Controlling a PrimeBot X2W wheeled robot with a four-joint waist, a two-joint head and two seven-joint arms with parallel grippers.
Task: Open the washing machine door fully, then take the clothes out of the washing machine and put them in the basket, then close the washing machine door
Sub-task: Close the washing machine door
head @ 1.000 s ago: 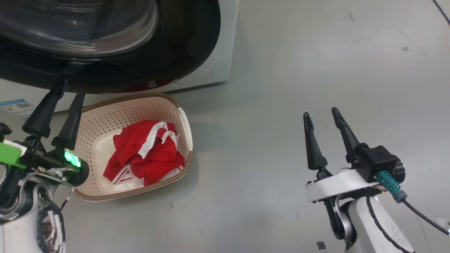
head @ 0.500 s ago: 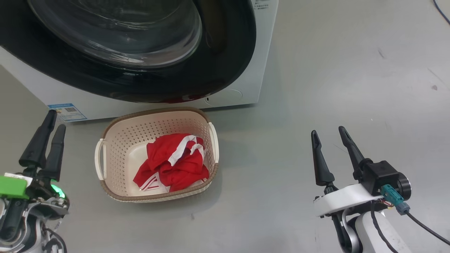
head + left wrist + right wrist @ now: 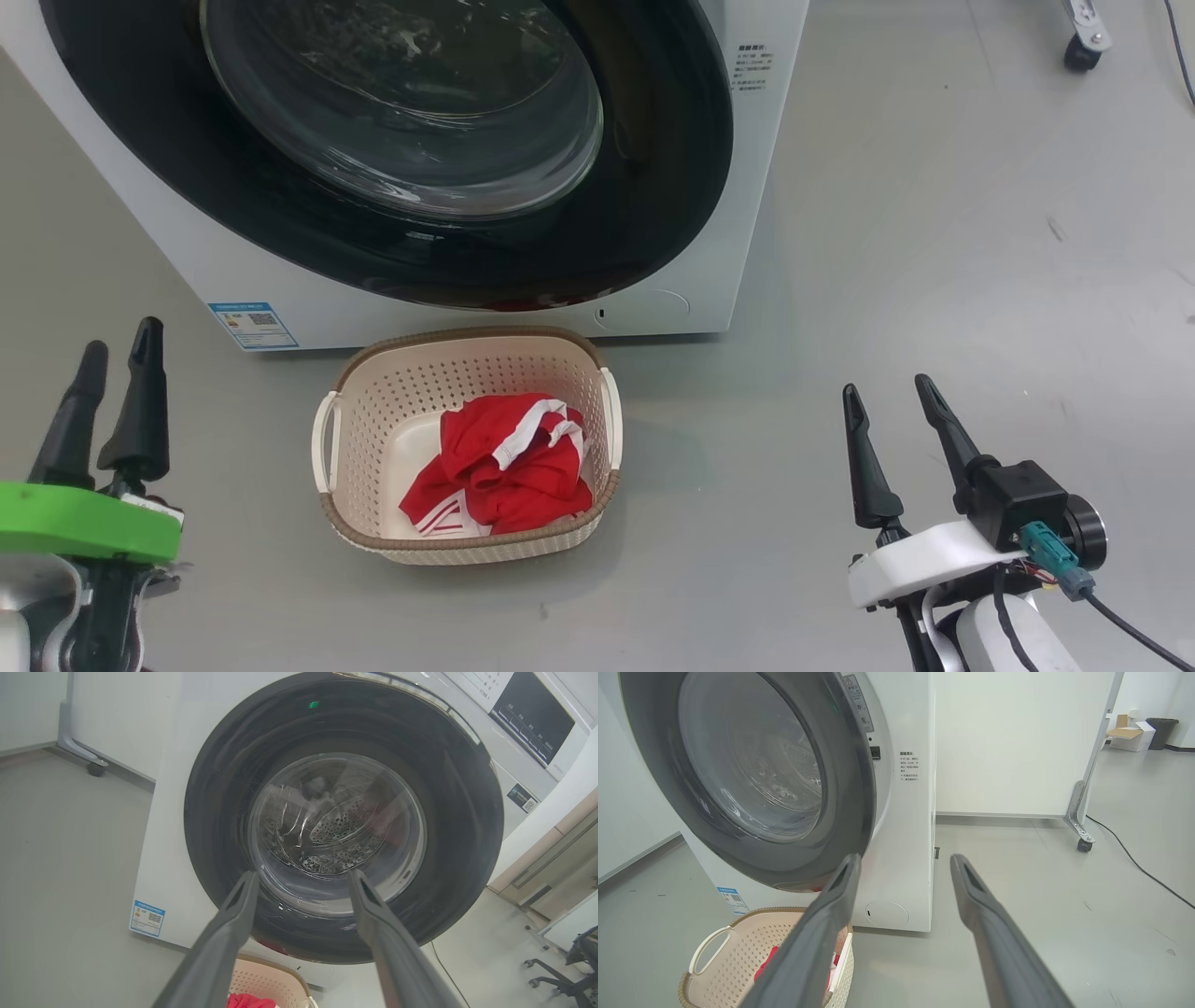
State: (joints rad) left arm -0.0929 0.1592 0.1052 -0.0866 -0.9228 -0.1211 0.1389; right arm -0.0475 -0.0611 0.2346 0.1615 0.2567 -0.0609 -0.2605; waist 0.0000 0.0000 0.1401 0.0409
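Washing machine [image 3: 756,187], a white front-loader, stands on a smooth grey floor [image 3: 934,280] marked with faint scuffs and dark specks. The washing machine door [image 3: 653,187], with its wide glossy black rim and bulging clear glass bowl, lies across the machine's front; whether it is latched cannot be told. A small blue label [image 3: 252,324] sits on the machine's lower front corner.

Just in front of the machine, on the floor, stands the basket [image 3: 467,334], cream plastic with perforated sides and a brown woven-look rim. The clothes [image 3: 504,462], bright red with white stripes and trim, lie bunched inside it, on the side away from the machine.

The left claw [image 3: 120,336] hangs above the floor in front of the machine's labelled corner, its two dark fingers spread wide and holding nothing. The right claw [image 3: 885,383] hangs above bare floor, off past the machine's other front corner and well apart from the basket, also spread wide and empty.

Beside the machine rises a plain white partition [image 3: 1017,742] on a metal foot with a caster [image 3: 1083,845], and a black cable [image 3: 1134,858] trails across the floor near it. Far beyond the machine's side, a cardboard box [image 3: 1129,732] and a dark bin [image 3: 1161,730] stand against a pale wall. In the left wrist view, a dark control panel [image 3: 532,714] shows at the machine's top.
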